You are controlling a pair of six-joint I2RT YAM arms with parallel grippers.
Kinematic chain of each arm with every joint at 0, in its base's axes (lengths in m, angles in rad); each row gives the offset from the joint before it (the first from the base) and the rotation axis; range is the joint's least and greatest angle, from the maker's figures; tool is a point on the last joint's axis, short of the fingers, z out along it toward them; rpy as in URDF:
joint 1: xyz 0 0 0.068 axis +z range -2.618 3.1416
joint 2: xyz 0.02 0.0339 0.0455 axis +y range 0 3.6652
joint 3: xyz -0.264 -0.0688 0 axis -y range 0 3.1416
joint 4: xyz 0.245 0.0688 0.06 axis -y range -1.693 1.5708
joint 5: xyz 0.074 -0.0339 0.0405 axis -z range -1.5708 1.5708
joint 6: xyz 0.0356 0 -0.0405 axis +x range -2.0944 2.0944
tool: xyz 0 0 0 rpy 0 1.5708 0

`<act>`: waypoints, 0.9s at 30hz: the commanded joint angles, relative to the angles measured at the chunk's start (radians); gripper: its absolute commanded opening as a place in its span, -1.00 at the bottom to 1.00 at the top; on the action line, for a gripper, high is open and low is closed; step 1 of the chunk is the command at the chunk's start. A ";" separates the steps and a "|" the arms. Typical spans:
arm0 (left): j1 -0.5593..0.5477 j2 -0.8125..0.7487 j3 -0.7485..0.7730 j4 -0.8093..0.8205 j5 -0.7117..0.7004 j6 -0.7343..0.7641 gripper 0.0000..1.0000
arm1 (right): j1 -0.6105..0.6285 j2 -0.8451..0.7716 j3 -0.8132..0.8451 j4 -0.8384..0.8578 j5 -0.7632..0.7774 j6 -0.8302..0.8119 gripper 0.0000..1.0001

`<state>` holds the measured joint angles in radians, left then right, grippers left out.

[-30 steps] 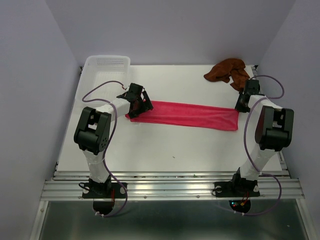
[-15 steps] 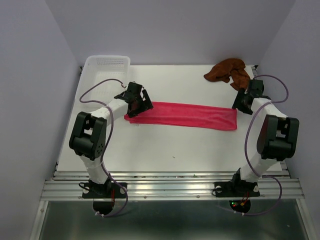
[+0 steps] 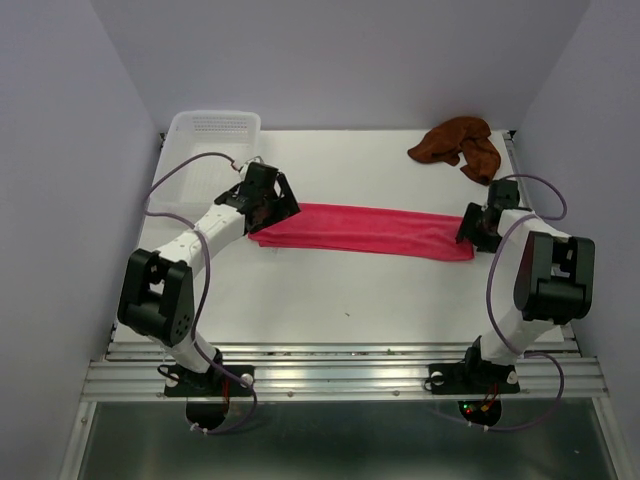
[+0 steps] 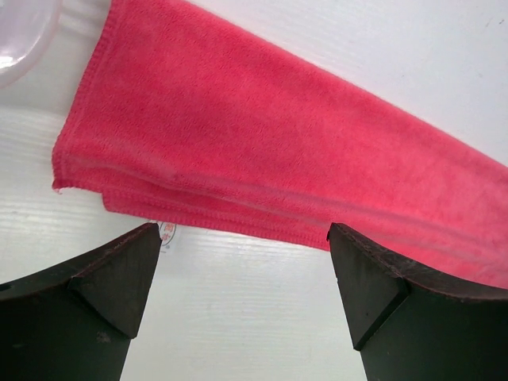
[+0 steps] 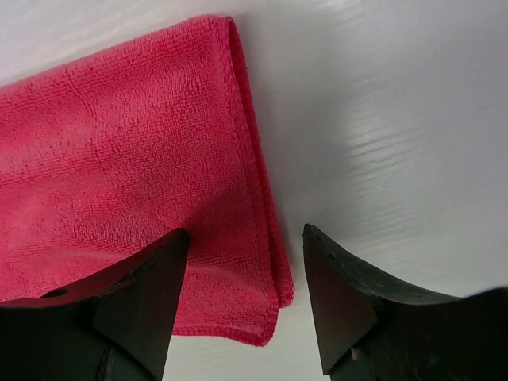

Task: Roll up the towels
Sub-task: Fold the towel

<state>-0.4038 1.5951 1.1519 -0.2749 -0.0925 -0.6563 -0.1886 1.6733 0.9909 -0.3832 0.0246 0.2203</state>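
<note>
Two towels on the table (image 3: 350,295). The pink towel (image 3: 365,230) is folded into a long flat strip across the middle, running 9 to 3 o'clock, with its right end sitting slightly nearer the arm bases. Not rolled at either end. The brown towel (image 3: 458,145) is a crumpled heap at about 1 o'clock in the far right corner, apart from the pink one but close to the right arm. The basket (image 3: 212,135) is at 11 o'clock in the far left corner. The left gripper (image 3: 268,212) is at the strip's 9 o'clock end, raised above it, claw spread wide with nothing in it. In the left wrist view both fingers (image 4: 111,278) sit just short of the folded edge, bare table shows between them, and stacked hem layers are visible along the near side. The right gripper (image 3: 472,232) is at the 3 o'clock end, claw parted and not clamping. In the right wrist view the towel's near corner lies flat on the table in the gap. One finger (image 5: 147,282) overlaps the cloth and the other is over bare table just beside the hem. Can't tell whether that finger touches the cloth or hovers over it. Only the right arm is near the brown towel.
</note>
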 commanded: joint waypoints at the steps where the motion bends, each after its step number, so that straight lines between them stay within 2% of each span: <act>1: 0.002 -0.092 -0.034 -0.044 -0.053 0.000 0.98 | 0.011 0.035 0.000 0.046 -0.029 -0.019 0.26; 4: 0.005 -0.113 -0.046 -0.058 -0.072 0.000 0.98 | 0.029 0.058 0.000 0.044 0.009 -0.019 0.12; 6: 0.011 -0.119 -0.050 -0.070 -0.084 -0.005 0.98 | 0.029 0.066 0.000 0.041 0.018 -0.013 -0.10; 9: 0.025 -0.132 -0.060 -0.076 -0.099 -0.009 0.98 | 0.029 0.063 -0.004 0.029 0.105 0.020 -0.60; 12: 0.034 -0.136 -0.066 -0.076 -0.102 -0.006 0.98 | 0.029 0.034 0.000 0.010 0.178 0.001 -0.85; 16: 0.037 -0.120 -0.066 -0.073 -0.099 0.001 0.98 | 0.011 -0.021 0.028 -0.032 0.274 -0.041 -0.99; 21: 0.037 -0.086 -0.061 -0.055 -0.069 0.006 0.98 | 0.011 -0.060 0.083 -0.071 0.423 -0.139 -0.99; 24: 0.037 -0.057 -0.058 -0.027 -0.029 0.012 0.98 | 0.002 -0.066 0.124 -0.094 0.437 -0.188 -0.99; 27: 0.034 -0.009 -0.046 0.014 0.034 0.020 0.98 | 0.001 -0.076 0.178 -0.120 0.382 -0.207 -0.99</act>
<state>-0.3683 1.5429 1.0924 -0.3134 -0.1280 -0.6582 -0.1749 1.6493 1.0794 -0.4721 0.3790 0.0731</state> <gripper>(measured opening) 0.986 0.035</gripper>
